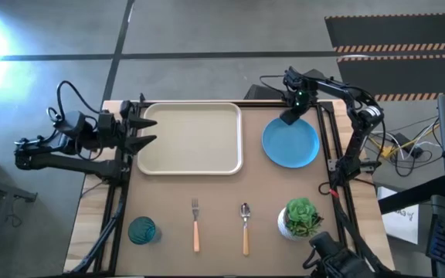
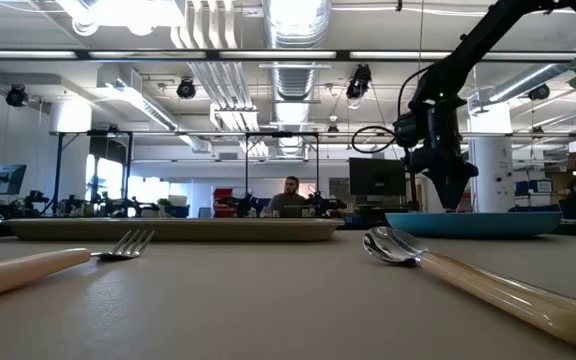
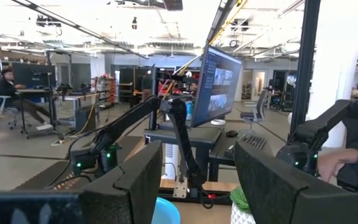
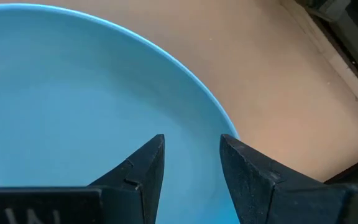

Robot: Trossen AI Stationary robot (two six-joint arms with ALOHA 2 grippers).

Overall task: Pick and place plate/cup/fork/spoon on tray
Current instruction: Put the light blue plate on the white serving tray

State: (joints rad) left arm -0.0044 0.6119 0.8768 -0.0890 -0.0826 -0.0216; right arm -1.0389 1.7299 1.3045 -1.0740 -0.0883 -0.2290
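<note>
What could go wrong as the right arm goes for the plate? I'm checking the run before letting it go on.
The right gripper hangs over the far rim of the plate, jaws open only narrowly; a flat plate on the table gives little edge to pinch, so it may slip or skid. If it slides, the plant stands near its other side. The left gripper sits at the edge of the tray, so the two arms are well apart.

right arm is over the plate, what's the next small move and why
Probably lower the right pincer a little so its open fingers straddle the plate rim, then close. It hovers over the plate's far edge with a gap between the fingers, nothing gripped, and the plate still lies on the table right of the tray. The left pincer waits at the tray's left edge.
</note>
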